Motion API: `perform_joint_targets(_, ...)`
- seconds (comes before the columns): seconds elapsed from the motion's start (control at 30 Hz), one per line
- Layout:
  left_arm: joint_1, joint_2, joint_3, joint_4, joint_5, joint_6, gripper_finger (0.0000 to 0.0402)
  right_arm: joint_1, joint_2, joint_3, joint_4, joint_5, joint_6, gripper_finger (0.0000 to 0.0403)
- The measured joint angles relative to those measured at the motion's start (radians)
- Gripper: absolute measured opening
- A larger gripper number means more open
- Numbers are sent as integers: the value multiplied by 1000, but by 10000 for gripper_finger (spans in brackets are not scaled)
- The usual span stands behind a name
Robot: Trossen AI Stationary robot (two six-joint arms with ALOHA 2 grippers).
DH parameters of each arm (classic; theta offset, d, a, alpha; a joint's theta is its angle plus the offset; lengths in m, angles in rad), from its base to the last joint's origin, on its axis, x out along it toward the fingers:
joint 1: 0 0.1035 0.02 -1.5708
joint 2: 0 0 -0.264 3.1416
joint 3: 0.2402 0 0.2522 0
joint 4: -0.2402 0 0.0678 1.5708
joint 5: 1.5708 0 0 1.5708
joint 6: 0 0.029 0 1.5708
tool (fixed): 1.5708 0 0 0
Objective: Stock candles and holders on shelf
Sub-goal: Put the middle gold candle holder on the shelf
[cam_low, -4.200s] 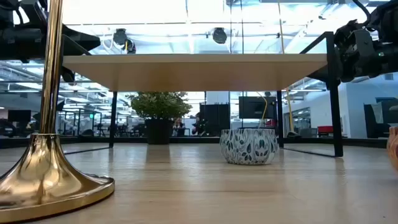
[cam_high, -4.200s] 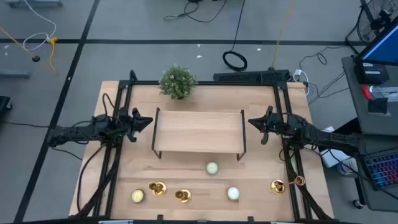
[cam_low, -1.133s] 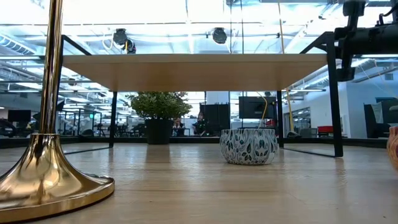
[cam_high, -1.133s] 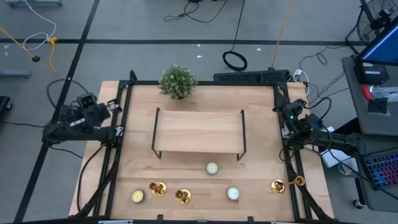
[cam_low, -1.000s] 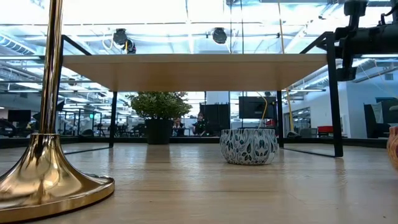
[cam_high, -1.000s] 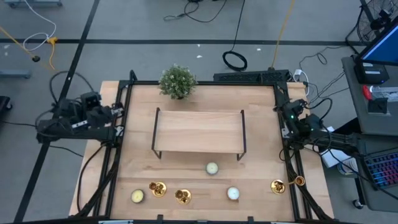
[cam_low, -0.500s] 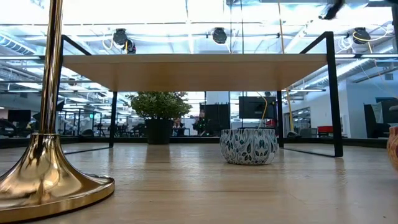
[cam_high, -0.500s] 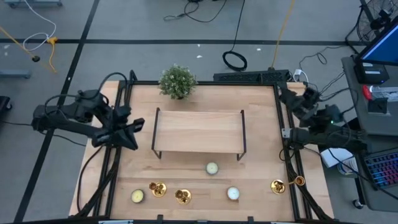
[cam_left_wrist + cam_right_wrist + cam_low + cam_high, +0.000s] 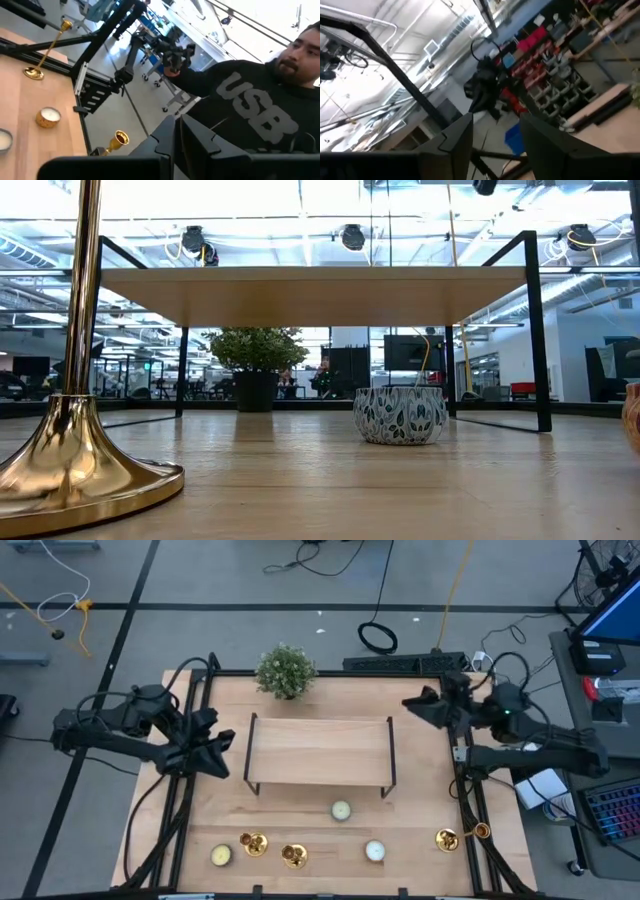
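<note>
Light wooden surface (image 9: 420,830) under both arms. On it, toward the back, the shelf (image 9: 320,750), top bare. Left arm over the surface's left edge, left claw (image 9: 222,750) just off the shelf's left end, fingers (image 9: 165,145) nearly closed, gripping nothing. Right arm at the right edge, right claw (image 9: 412,707) near the shelf's back right corner, fingers (image 9: 457,137) spread apart, empty. Behind the shelf, a bushy plant (image 9: 286,671). Along the front edge, the holders: two (image 9: 253,843) (image 9: 293,856) side by side at front left, one (image 9: 447,838) at front right. Among them the candles: one (image 9: 341,810) just in front of the shelf, one (image 9: 375,851) nearer the front, one (image 9: 221,856) beside the left holders.
</note>
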Motion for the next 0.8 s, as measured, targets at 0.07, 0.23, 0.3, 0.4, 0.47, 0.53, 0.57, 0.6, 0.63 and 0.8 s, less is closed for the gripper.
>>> perform_joint_targets(0.07,0,0,0,0,-5,0,33,0,19,0,-1,-33,18,162)
perform_joint_targets(0.23,0,0,0,0,-5,0,33,0,52,1,0,-144,72,157)
perform_joint_targets(0.3,0,0,0,-1,-5,1,33,1,65,2,-5,-186,99,156)
perform_joint_targets(0.4,0,0,0,-12,2,5,33,18,83,2,-6,-219,127,156)
perform_joint_targets(0.47,0,0,0,-19,9,6,33,31,92,2,-5,-220,133,156)
perform_joint_targets(0.53,0,0,0,-28,12,6,33,46,103,2,-4,-221,141,156)
perform_joint_targets(0.57,-2,0,0,-30,12,6,33,55,107,2,-6,-221,147,156)
perform_joint_targets(0.6,-3,0,0,-33,12,6,33,65,112,2,-6,-221,149,156)
perform_joint_targets(0.63,-4,0,0,-33,12,7,33,76,117,2,-3,-220,151,155)
perform_joint_targets(0.8,-9,0,0,-53,11,22,33,148,146,2,-5,-220,181,155)
